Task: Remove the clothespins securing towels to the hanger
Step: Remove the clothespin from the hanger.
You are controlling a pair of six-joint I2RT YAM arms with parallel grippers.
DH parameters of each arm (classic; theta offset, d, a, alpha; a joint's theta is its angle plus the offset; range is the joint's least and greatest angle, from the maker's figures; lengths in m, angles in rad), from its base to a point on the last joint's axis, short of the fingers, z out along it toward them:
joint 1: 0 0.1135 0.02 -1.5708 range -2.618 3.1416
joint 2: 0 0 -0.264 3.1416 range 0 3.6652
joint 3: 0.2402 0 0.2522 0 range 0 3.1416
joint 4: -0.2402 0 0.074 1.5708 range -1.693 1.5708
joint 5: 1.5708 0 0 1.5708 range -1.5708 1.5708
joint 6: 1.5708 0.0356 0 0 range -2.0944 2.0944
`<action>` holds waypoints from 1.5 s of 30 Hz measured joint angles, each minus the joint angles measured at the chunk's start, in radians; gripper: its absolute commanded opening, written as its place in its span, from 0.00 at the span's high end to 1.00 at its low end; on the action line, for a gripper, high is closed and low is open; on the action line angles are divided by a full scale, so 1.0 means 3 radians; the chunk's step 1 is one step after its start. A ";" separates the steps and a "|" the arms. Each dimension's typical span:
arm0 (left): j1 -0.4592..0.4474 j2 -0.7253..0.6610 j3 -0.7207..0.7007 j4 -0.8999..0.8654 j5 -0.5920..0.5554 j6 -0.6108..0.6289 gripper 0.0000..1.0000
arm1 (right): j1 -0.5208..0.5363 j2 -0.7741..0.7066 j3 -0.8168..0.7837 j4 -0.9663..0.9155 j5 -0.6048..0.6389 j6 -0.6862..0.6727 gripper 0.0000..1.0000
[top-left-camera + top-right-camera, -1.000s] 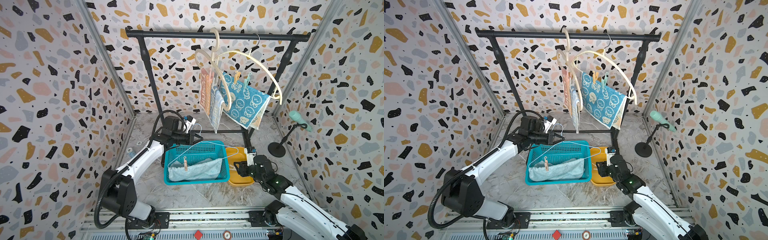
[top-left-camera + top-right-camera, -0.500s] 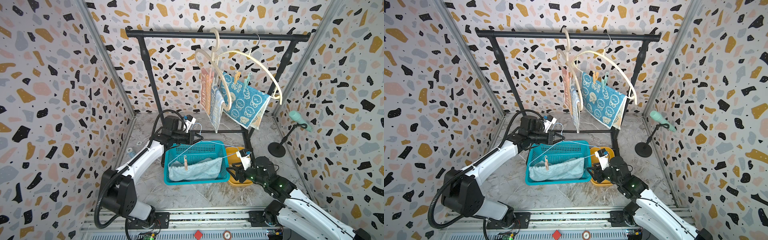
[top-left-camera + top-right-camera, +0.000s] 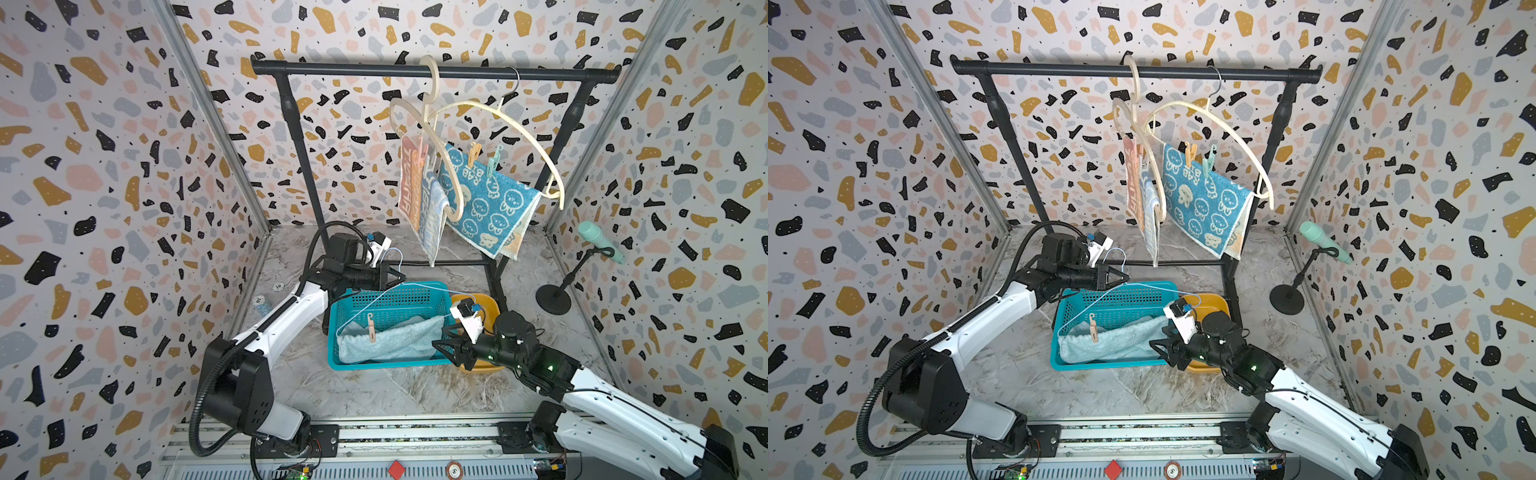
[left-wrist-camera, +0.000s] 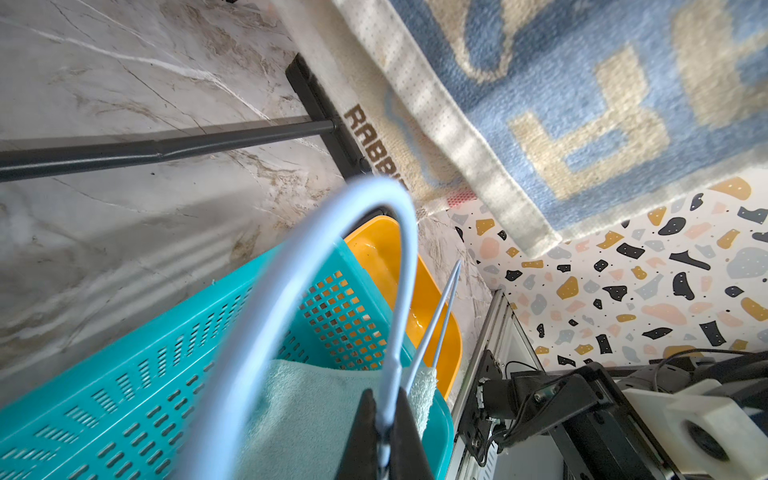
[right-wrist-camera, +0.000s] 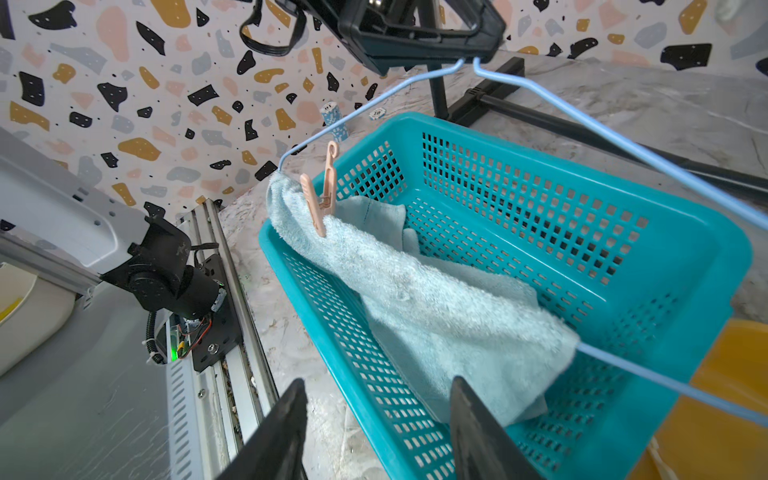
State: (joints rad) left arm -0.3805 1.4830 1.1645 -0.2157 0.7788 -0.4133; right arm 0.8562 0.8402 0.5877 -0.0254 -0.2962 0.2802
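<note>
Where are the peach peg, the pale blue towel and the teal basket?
peach peg (image 5: 311,201), right wrist view, on one arm.
pale blue towel (image 5: 436,307), right wrist view, middle of the cloth.
teal basket (image 3: 374,365), in a top view, front rim.

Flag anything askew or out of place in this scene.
The pale blue towel is pinned to the wire hanger by one peach clothespin at one end only; the rest sags unpinned into the teal basket. The left gripper, jaws shut, holds that hanger off the rail.

txt "RABBI" on towel (image 4: 365,137), "10" on chip (image 5: 377,112)
</note>
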 measured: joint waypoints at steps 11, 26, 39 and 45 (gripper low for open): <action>0.0000 -0.0013 -0.0042 0.0010 0.0003 -0.0038 1.00 | 0.0186 0.0796 0.0390 0.0551 -0.0300 -0.0225 0.38; 0.0000 -0.0045 -0.0085 0.0050 0.0042 -0.0072 1.00 | 0.0196 0.1506 0.0635 0.0950 -0.0726 -0.0378 0.35; -0.0013 -0.0045 -0.0085 0.0048 0.0080 -0.0085 1.00 | 0.0290 0.1933 0.0910 0.0996 -0.0931 -0.0519 0.34; -0.0033 -0.0045 -0.0085 0.0048 0.0081 -0.0086 1.00 | 0.0298 0.2045 0.0950 0.1010 -0.0941 -0.0566 0.34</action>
State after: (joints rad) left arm -0.3904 1.4696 1.1389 -0.2012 0.8032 -0.4393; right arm 0.9455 1.4536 0.8726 0.2775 -0.5785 0.1104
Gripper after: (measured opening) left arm 0.064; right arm 0.661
